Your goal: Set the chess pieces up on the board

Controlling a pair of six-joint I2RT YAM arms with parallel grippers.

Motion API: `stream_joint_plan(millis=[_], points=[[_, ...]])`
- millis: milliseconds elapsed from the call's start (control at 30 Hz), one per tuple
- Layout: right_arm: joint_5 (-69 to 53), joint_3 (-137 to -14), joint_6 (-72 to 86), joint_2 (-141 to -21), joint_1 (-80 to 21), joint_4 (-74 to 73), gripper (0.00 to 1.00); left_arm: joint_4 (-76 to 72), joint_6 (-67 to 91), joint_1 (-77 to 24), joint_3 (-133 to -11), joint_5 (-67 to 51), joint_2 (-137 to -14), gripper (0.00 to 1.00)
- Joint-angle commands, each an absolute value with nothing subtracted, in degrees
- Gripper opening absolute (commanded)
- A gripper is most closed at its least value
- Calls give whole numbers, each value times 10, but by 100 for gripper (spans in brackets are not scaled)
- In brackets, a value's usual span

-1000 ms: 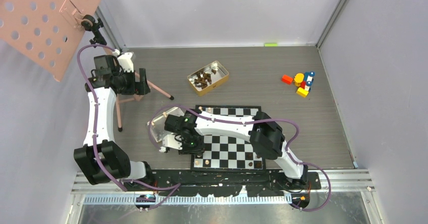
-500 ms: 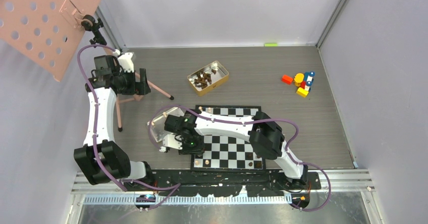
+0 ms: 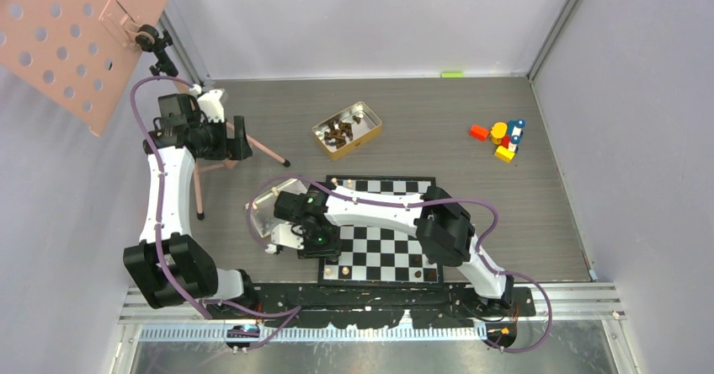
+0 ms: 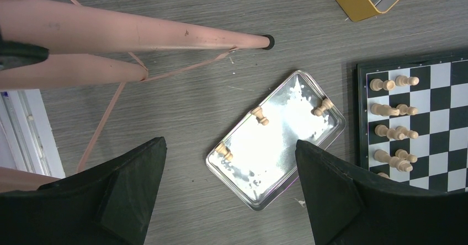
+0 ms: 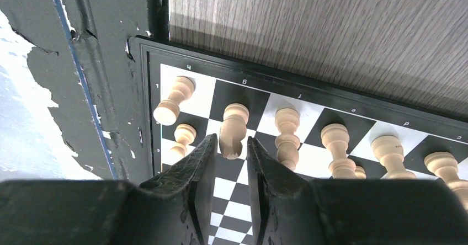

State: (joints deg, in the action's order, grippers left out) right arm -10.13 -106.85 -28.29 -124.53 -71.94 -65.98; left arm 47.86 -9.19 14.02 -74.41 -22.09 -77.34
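Black and silvery-white checks mark the board (image 3: pixel 383 252), which lies just beyond the arm bases. Over the board's left edge the right gripper (image 5: pixel 232 145) points down, its jaws a narrow slit apart with the head of 1 upright pale piece (image 5: pixel 233 124) at their mouth (whether the pads press it or stand just clear I cannot tell). That piece stands on the board in the outer row along this edge, and more pale pieces (image 5: pixel 335 140) stand upright beside it in 2 files. Just left of the board lies a shiny rectangular tray (image 4: pixel 276 145), with 3 pale chessmen (image 4: pixel 259 115) on their sides in it. Beyond and left of the board the left gripper (image 4: pixel 230 145) is raised off the table, jaws spread wide with nothing between them, next to the pink stand legs (image 4: pixel 138 35). Beyond the board's far-left corner sits a gold tin (image 3: pixel 364 120) holding dark pieces (image 3: pixel 337 131). Well off to the board's right rear is a cluster of coloured toy blocks (image 3: pixel 503 138).
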Motion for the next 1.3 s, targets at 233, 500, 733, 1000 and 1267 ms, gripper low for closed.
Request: stream_joint_plan(millis=[233,500,733,1000,1267], points=[[-118,-1101,-279,-1246,-723,-668,22,464,-91,148,-743,-222,-763,90],[-129,-1104,-278,-1248,-723,-674,16,464,-91,148,-743,-221,-764,90],[-122,-1103,-278,-1247,-723,-673,18,464,-91,148,-742,-220,-764,91],[-106,-1101,-278,-1245,-723,-668,22,465,-92,148,-741,-219,-763,91],[-111,-1100,-275,-1245,-723,-668,30,465,-92,148,-740,-219,-763,91]])
